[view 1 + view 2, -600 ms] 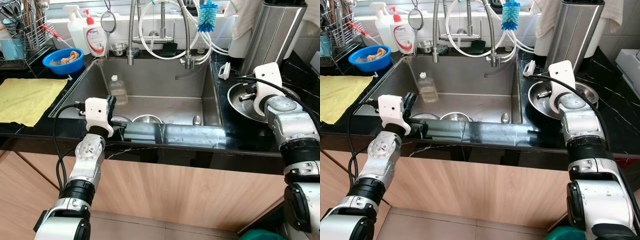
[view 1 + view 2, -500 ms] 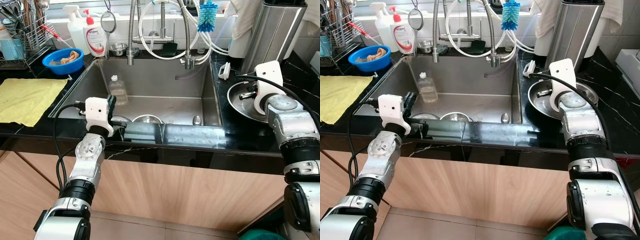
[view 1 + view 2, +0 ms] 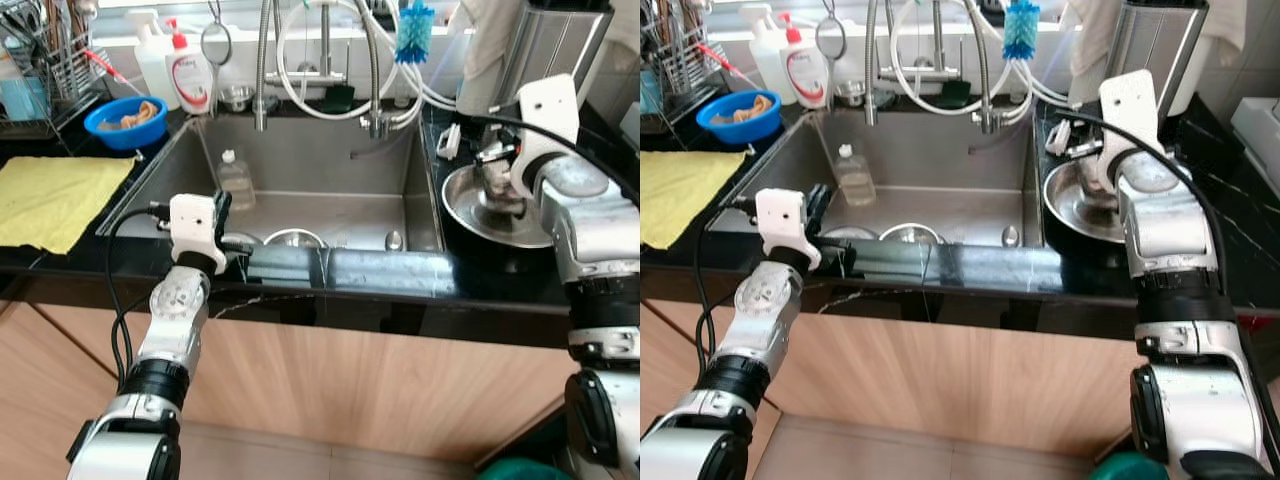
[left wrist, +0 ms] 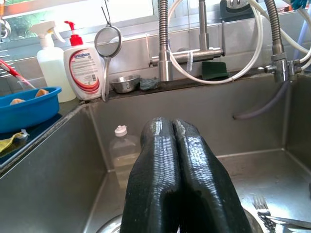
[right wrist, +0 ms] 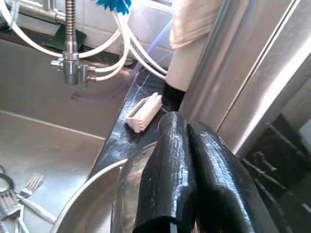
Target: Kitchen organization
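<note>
While right pincer (image 5: 187, 174) pinches shiny item above bowl (image 3: 500, 205) | left pincer (image 4: 180, 179) closed, empty | labels unreadable

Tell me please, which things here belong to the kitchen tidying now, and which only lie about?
In the job:
- right claw, shut on a shiny item above the steel bowl
- sink, with forks in it

Lying about:
- blue basin
- yellow cloth
- soap bottle
- white brush
- left claw, shut, idle

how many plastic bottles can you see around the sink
3: a spray bottle and a soap pump bottle on the back ledge at the sink's left corner, and a clear bottle inside the sink. Others may be hidden.
</note>
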`<state>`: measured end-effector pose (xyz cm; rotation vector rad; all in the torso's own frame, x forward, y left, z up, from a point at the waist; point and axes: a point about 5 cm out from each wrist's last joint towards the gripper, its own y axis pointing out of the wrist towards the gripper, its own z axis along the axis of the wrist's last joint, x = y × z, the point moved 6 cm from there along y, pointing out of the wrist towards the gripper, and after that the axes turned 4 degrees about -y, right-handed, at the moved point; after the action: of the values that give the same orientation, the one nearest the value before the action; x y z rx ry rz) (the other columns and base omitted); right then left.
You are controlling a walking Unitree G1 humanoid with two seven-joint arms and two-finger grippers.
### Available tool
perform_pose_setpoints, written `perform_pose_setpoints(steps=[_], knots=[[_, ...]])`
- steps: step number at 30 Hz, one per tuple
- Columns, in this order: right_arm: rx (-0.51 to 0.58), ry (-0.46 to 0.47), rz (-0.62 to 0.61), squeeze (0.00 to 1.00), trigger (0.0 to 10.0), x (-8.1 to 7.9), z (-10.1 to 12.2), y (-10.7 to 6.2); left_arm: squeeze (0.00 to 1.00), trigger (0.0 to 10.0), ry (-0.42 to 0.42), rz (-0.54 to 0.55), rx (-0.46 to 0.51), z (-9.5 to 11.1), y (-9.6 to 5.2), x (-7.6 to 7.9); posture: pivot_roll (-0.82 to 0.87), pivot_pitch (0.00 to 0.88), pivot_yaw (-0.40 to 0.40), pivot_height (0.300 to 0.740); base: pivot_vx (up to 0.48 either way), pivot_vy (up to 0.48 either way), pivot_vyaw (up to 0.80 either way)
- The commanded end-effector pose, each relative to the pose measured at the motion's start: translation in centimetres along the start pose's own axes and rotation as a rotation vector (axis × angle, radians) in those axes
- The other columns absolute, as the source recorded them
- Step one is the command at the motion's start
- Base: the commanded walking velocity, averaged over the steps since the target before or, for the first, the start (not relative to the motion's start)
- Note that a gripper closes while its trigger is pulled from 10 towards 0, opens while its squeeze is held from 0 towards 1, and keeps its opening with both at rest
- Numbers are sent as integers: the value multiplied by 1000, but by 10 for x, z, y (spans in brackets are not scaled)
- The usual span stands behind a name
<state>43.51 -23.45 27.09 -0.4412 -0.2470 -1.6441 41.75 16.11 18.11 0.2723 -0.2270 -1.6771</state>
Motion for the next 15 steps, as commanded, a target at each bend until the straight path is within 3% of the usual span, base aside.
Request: perform_pose_setpoints(steps=[1,8,10,14,15], knots=[[32,-25,-18,0,10000,4,10,-5,0,10000,0,11,1,1,0,-3,-54,0,60,740,0,0,0],[160,-28,3,0,10000,-3,34,-8,0,10000,0,19,1,0,0,-4,-48,0,53,740,0,0,0],[202,7,28,0,10000,-8,40,-10,0,10000,-1,21,2,0,-1,-5,-48,0,53,740,0,0,0],[346,63,109,0,10000,-26,59,-16,0,10000,2,24,3,1,-1,-5,-53,0,55,740,0,0,0],[382,91,177,0,10000,-40,60,-19,0,10000,2,26,4,0,-1,-5,-53,0,53,740,0,0,0]])
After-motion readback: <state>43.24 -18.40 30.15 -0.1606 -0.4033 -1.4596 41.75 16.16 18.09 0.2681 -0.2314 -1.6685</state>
